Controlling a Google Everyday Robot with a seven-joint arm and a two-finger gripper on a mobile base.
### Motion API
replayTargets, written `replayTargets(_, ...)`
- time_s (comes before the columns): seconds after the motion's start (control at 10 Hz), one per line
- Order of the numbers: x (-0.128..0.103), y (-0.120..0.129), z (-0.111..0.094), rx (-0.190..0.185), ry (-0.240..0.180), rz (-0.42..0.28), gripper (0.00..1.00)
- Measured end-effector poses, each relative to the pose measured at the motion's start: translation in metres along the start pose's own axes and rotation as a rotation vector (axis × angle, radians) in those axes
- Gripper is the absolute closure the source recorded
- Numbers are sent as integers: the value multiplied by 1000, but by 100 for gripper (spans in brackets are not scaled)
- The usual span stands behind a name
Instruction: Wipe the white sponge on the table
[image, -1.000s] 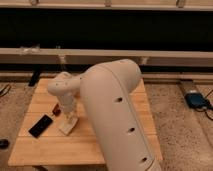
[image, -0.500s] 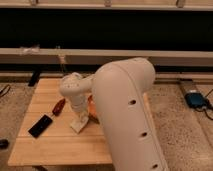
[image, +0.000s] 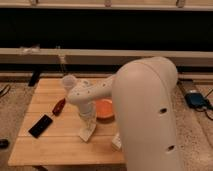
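Observation:
My gripper (image: 87, 129) points straight down over the front middle of the light wooden table (image: 50, 150). It is shut on a pale flat block, the white sponge (image: 85, 135), whose lower edge rests on the tabletop. The big white arm (image: 145, 110) fills the right foreground and hides the table's right part.
An orange dish (image: 104, 108) sits just right of the gripper. A red-handled tool (image: 59, 105) and a black phone (image: 41, 125) lie to the left, and a clear cup (image: 68, 82) stands at the back. A small pale object (image: 116, 141) shows beside the arm near the front edge.
The gripper has slid to the right across the table with the sponge under it, away from the phone and toward the orange dish.

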Motion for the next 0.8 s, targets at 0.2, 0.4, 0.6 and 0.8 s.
replayTargets(0.2, 18, 18, -5, -7, -6, -57, 100)
replayTargets(0.4, 22, 36, -9, -3, -18, -113, 100)
replayTargets(0.6, 21, 61, -15, 9, -35, -181, 100)
replayTargets(0.8, 17, 84, -22, 14, -49, -233, 100)
